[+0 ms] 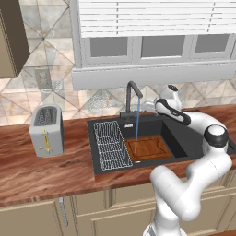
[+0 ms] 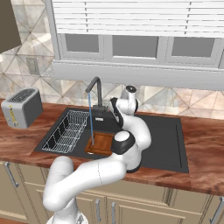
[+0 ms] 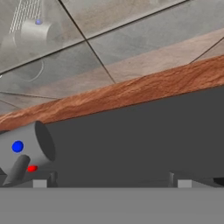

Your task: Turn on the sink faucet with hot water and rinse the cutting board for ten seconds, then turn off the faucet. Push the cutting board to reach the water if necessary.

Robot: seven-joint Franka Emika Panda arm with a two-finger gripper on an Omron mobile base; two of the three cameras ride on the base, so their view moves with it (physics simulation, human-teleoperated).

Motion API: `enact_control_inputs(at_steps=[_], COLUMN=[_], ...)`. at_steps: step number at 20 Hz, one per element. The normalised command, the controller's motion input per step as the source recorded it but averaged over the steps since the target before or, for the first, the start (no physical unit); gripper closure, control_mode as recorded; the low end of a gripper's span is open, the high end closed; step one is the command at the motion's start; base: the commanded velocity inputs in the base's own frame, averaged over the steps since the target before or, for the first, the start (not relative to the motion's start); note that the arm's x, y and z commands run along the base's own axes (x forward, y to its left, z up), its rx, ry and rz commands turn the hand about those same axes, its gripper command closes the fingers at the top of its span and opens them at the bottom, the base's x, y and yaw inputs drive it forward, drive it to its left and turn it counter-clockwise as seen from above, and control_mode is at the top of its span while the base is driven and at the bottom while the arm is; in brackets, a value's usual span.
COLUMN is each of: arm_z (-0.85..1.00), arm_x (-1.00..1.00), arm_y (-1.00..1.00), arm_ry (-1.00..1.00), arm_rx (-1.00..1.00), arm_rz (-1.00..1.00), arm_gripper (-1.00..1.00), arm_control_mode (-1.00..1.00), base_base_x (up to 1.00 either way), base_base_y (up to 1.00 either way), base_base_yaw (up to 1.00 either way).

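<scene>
The dark grey sink faucet [image 1: 132,92] [image 2: 97,87] stands behind the black sink [image 1: 183,134] [image 2: 173,144]. A thin pale blue stream of water [image 1: 137,129] [image 2: 91,122] falls from its spout onto the left part of the reddish-brown cutting board [image 1: 154,148] [image 2: 104,142], which lies flat in the basin. My gripper [image 1: 148,107] [image 2: 108,110] [image 3: 111,183] hangs open just right of the faucet's base, nothing between its fingers. In the hand view the grey lever knob [image 3: 26,146], with a blue and a red dot, sits by the left fingertip [image 3: 39,183].
A silver wire rack [image 1: 110,145] [image 2: 68,131] fills the sink's left part, beside the board. A grey toaster [image 1: 47,130] [image 2: 22,107] stands on the wooden counter [image 1: 41,170] to the left. Tiled wall and a window sill rise close behind the faucet.
</scene>
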Motion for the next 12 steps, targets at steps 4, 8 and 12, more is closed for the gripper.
enact_control_inputs(at_steps=[4, 8, 12], arm_z=[-0.05, -0.02, -0.03], arm_x=[0.0, 0.0, 0.0], arm_y=[0.13, 0.16, 0.14], arm_ry=[0.0, 0.0, 0.0], arm_rx=[0.0, 0.0, 0.0], arm_rz=[0.0, 0.0, 0.0], arm_gripper=[-1.0, -1.0, -1.0], arm_control_mode=[-1.0, -1.0, -1.0], base_base_x=[0.0, 0.0, 0.0], base_base_y=[0.0, 0.0, 0.0], base_base_yaw=[0.0, 0.0, 0.0])
